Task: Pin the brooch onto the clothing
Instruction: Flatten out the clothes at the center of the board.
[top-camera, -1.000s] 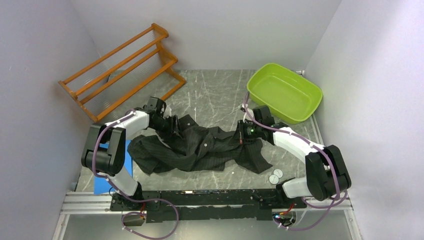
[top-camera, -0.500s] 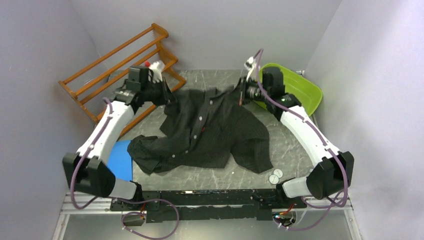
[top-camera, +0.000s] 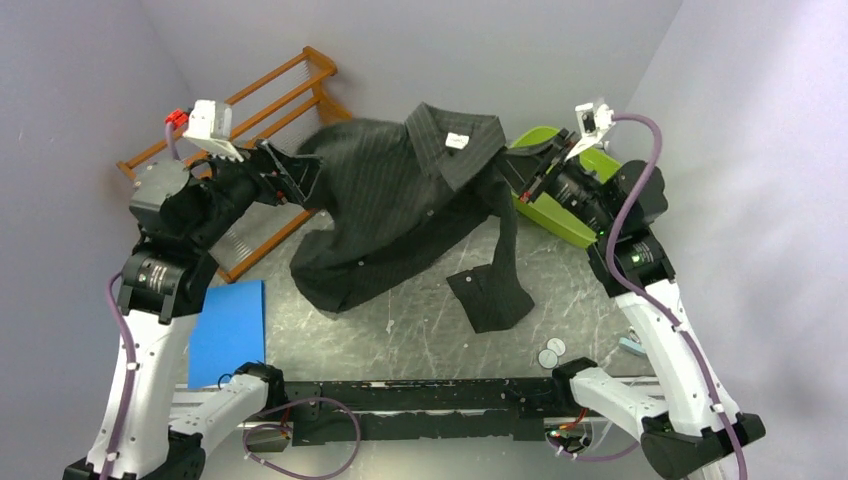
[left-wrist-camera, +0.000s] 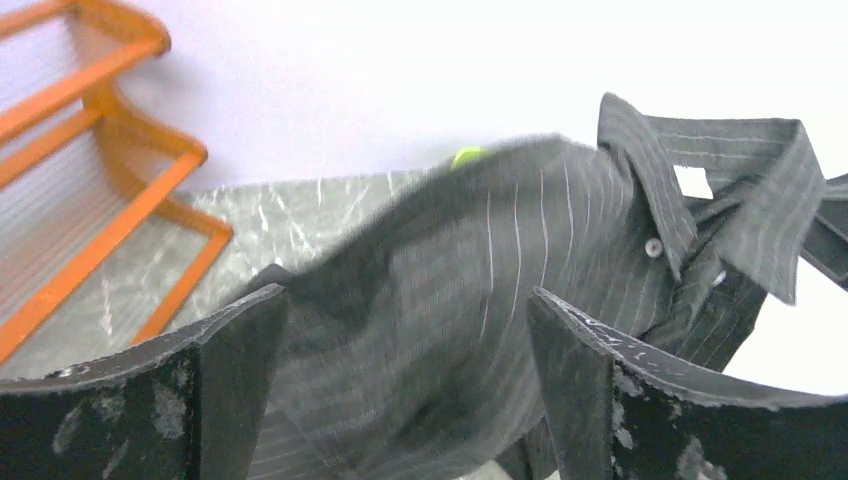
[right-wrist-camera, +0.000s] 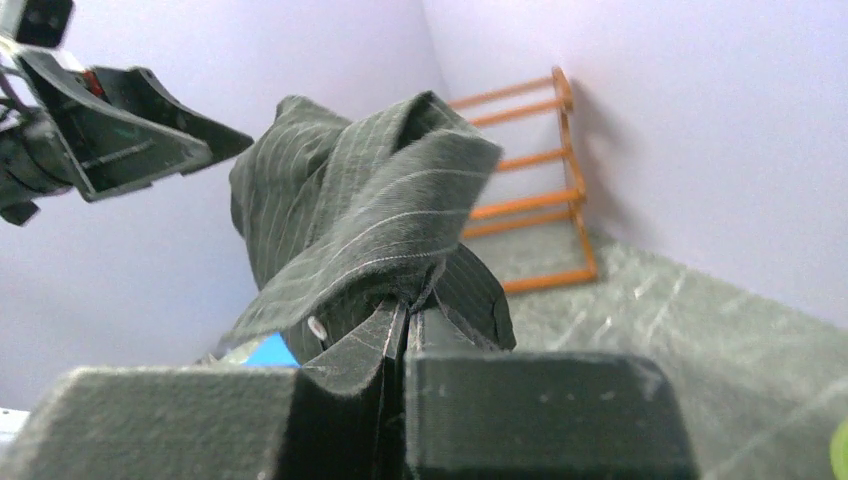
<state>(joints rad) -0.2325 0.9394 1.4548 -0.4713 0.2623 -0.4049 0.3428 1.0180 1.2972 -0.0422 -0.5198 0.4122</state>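
The clothing, a black pinstriped shirt, hangs in the air with its collar up, and a sleeve trails onto the table. My right gripper is shut on the shirt's shoulder; in the right wrist view the fabric bunches out of the shut jaws. At the other shoulder my left gripper stands wide open. The left wrist view shows blurred cloth in the gap of that gripper, not pinched. Two small round white discs lie near the table's front right; I cannot tell whether they are the brooch.
An orange wooden rack leans at the back left, close behind the left gripper. A lime green tub sits at the back right, mostly hidden by the right arm. A blue pad lies at the table's front left.
Both arms have swung up and lifted the shirt off the table into the air. The left gripper, shut on the shoulder half a second ago, now stands open.
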